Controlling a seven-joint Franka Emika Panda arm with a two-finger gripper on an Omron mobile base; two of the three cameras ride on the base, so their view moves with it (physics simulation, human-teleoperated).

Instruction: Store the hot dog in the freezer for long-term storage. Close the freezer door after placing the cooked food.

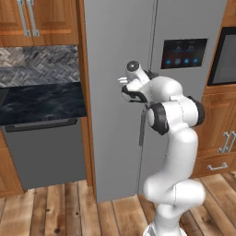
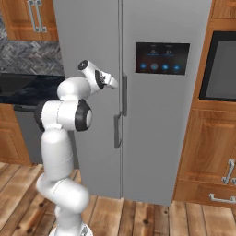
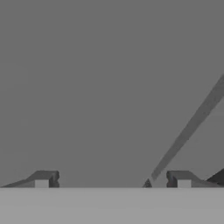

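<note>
Up close, flat matte grey freezer door (image 3: 87,87), fingers (image 3: 43,178) spread

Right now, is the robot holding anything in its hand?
No, nothing is held. The end effector is open, its fingertips spread wide apart, facing the plain grey freezer door, which is shut.

One grey side-by-side fridge (image 2: 152,138) with two doors: one plain freezer door (image 2: 87,46), one door with a dark touchscreen panel (image 2: 162,58). Two vertical bar handles (image 2: 124,94) at the seam. One white arm (image 2: 62,138) carrying one pincer (image 3: 112,179) with two dark fingertips (image 3: 43,178). One black counter (image 1: 41,102). One grey dishwasher front (image 1: 46,152). One dark oven window (image 2: 221,67).
</note>
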